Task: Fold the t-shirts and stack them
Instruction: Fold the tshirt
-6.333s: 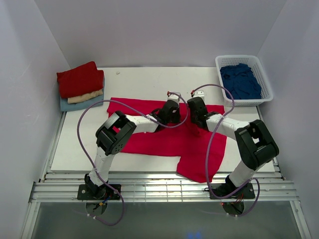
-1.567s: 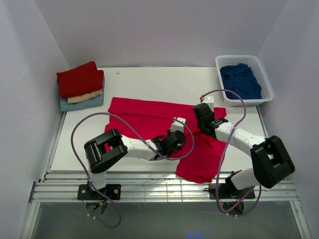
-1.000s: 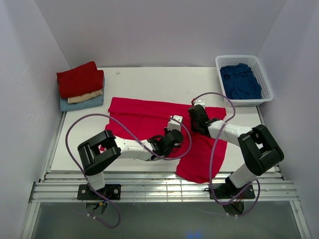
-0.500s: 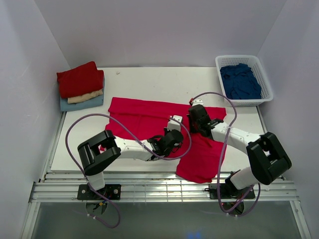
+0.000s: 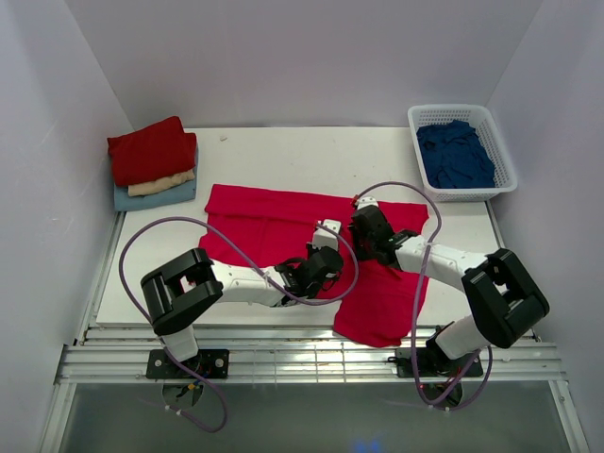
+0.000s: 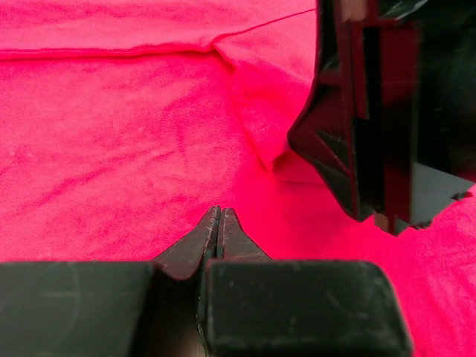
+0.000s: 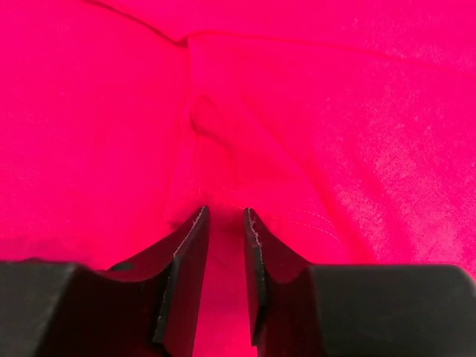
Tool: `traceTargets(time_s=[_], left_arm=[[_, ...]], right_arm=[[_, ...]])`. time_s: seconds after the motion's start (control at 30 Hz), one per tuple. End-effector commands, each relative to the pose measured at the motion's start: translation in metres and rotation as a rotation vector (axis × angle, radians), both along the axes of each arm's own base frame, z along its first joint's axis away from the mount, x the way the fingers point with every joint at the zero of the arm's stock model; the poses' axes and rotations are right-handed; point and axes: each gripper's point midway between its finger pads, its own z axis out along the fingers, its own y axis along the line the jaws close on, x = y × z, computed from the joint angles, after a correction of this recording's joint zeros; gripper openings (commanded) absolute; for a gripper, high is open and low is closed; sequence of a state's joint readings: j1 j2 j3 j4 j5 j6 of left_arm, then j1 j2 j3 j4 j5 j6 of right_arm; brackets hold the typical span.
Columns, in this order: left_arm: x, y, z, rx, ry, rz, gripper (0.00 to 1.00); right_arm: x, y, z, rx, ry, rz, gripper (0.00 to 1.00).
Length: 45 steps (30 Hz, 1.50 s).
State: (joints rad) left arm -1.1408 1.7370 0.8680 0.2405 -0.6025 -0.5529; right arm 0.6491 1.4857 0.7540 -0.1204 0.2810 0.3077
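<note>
Pinching shut, the left gripper [image 6: 219, 216] holds its tips a little above the bright crimson cloth t-shirt [image 5: 274, 222]; whether cloth is caught cannot be told. The right gripper [image 7: 225, 219], jaws narrowly parted, straddles a raised crease. The shirt lies spread across the middle of the white table [image 5: 283, 151]. Both should likely catch one layer only, then lift together.

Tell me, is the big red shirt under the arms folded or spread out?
Spread out. The red shirt lies flat and wide across the table, with only a small raised crease in it.
</note>
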Motion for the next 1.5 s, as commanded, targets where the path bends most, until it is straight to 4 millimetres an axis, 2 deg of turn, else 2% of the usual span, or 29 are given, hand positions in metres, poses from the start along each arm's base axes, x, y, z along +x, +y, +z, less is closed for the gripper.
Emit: traceTargets(time_s=[0.0,0.33,0.8,0.83,0.93,1.03,1.3,1.47], left_arm=[[0.003,-0.003,0.019,-0.057,-0.018,0.015,0.07],[0.003,0.002,0.022,-0.059,-0.026,0.025,0.06],[0.000,0.009,0.014,-0.048,-0.013,0.035,0.06],[0.000,0.008,0.015,-0.051,-0.014,0.035,0.06],[0.000,0.010,0.014,-0.048,-0.014,0.037,0.06],[0.001,0.011,0.013,-0.047,-0.014,0.041,0.06],[-0.001,0.011,0.007,-0.043,-0.001,0.038,0.06],[-0.001,0.011,0.009,-0.041,-0.008,0.037,0.06]], right_arm=[[-0.001,0.009,0.017,0.059,-0.044,0.014,0.32],[-0.004,0.020,0.001,0.070,-0.003,0.036,0.33],[-0.001,0.039,-0.001,0.094,-0.001,0.066,0.33],[0.000,0.039,-0.002,0.091,0.003,0.066,0.32],[-0.001,0.040,-0.006,0.087,0.009,0.068,0.16],[-0.001,0.045,-0.006,0.091,0.008,0.082,0.08],[-0.002,0.066,0.002,0.130,0.005,0.133,0.08],[-0.009,0.072,0.006,0.114,0.005,0.156,0.15]])
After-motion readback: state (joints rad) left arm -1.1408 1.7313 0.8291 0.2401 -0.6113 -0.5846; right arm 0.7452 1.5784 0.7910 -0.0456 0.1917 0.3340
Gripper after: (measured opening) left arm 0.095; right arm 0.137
